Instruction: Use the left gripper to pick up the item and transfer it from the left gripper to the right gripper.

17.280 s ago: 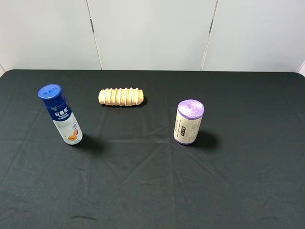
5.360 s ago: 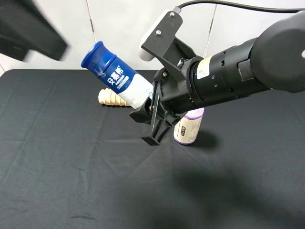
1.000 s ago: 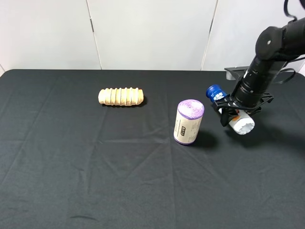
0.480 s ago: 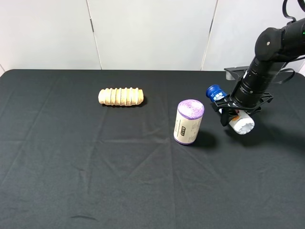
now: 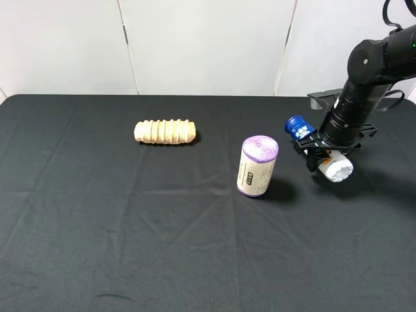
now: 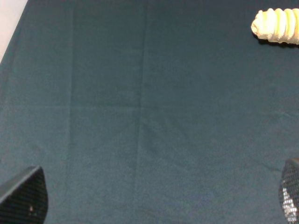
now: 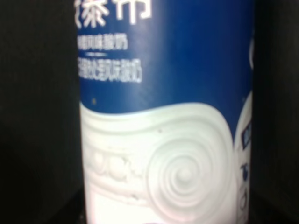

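From the high camera, the slim white plastic drink bottle with the wide blue cap (image 5: 323, 149) is sitting crosswise in the right gripper (image 5: 327, 151), the black fingered claw on the thick black arm, over toward the right edge of the black-clothed bench (image 5: 130, 247) and a bit nearer the back edge than the front. Compared with half a second ago the whole thing has drifted slightly further right and back, blue cap pointing toward the back-left, white base toward the front-right, so I'd say the right arm is just setting it down. The claw is closed around the bottle's middle, with cap and base poking out either side. The purple-topped cream roll (image 5: 257, 166) stands upright near it on the middle side, not touching, and the ridged tan bread-like log (image 5: 165, 131) lies well apart, back-left of centre. The left gripper isn't in this shot at all. In the left wrist view you get bare cloth, the log's end (image 6: 276, 26), and two dark mesh-textured fingertips (image 6: 24, 201) set wide apart at the frame's corners with nothing between them. The right wrist view is filled by the bottle's label (image 7: 168, 116), blue band with white characters above a white swirl, pressed right up close, so it's held deep in that claw.
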Robot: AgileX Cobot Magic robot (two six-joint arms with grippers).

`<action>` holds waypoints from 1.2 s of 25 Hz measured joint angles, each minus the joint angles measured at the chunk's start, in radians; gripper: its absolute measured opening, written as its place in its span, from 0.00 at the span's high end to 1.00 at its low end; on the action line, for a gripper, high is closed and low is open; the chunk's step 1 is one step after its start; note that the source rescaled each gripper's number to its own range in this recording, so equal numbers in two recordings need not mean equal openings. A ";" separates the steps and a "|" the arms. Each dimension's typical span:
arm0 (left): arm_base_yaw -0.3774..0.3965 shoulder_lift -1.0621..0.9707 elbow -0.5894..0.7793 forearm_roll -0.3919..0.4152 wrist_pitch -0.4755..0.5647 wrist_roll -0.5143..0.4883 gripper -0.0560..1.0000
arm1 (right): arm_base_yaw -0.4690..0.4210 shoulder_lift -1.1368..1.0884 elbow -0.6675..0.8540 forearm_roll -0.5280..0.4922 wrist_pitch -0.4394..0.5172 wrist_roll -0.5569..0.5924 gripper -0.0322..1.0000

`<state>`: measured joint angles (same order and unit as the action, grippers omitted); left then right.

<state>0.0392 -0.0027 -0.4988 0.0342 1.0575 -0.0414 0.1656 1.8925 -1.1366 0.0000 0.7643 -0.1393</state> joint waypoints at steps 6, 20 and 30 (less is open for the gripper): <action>0.000 0.000 0.000 0.000 0.000 0.000 0.00 | 0.000 -0.001 -0.001 0.000 -0.001 0.022 0.24; 0.000 0.000 0.000 0.000 0.000 0.000 0.00 | 0.000 -0.001 -0.001 0.000 -0.008 0.033 0.00; 0.000 0.000 0.000 0.000 0.000 0.000 0.00 | 0.000 -0.023 -0.004 0.000 0.030 0.036 0.00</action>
<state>0.0392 -0.0027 -0.4988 0.0342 1.0575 -0.0414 0.1656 1.8695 -1.1403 0.0000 0.7946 -0.1032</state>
